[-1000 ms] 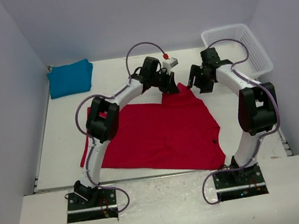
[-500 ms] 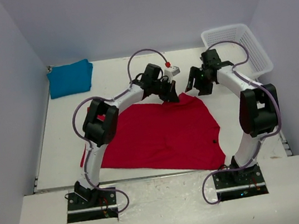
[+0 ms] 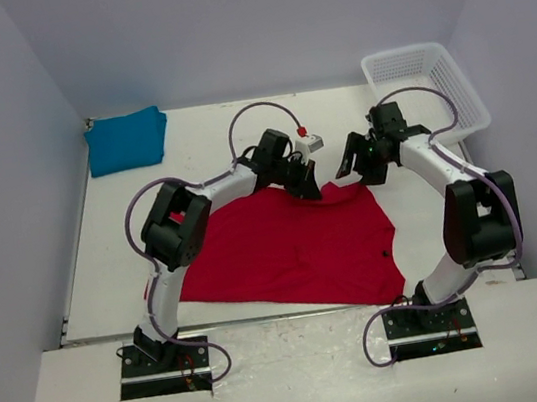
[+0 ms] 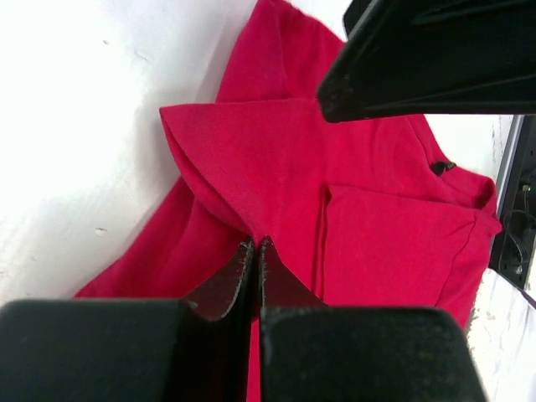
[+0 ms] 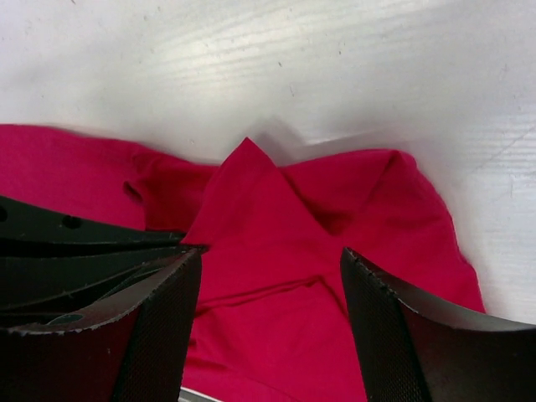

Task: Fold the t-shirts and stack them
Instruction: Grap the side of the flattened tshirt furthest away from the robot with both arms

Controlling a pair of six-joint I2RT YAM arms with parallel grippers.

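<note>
The white table [image 3: 209, 139] carried the same layout throughout; the change was in the red t-shirt [image 3: 287, 254], which lay spread across the middle and near part of it. A second earlier its far edge stood up as a raised flap between the two arms. That flap had since been drawn down and toward the near side, so the far edge now read lower and flatter from above, with the cloth doubled over itself there.

The white mesh basket [image 3: 465, 96] at the far right and the teal-blue t-shirt [image 3: 126, 141], lying as a folded block in the far left corner, had not shifted.

The left gripper [image 4: 255, 247] had come nearer and lower with the cloth. Its jaws were pressed together on a pinched ridge of red fabric, so the fold was still being carried, not released. The right gripper [image 5: 270, 285] had also come slightly nearer and hung over the same far edge with its fingers wide apart, gripping nothing. The dark neck label [image 4: 441, 167] showed just beyond the turned-over part.

By my reading, the red shirt's first fold was under way and not yet laid. Stacking it with the teal one was still to come.
</note>
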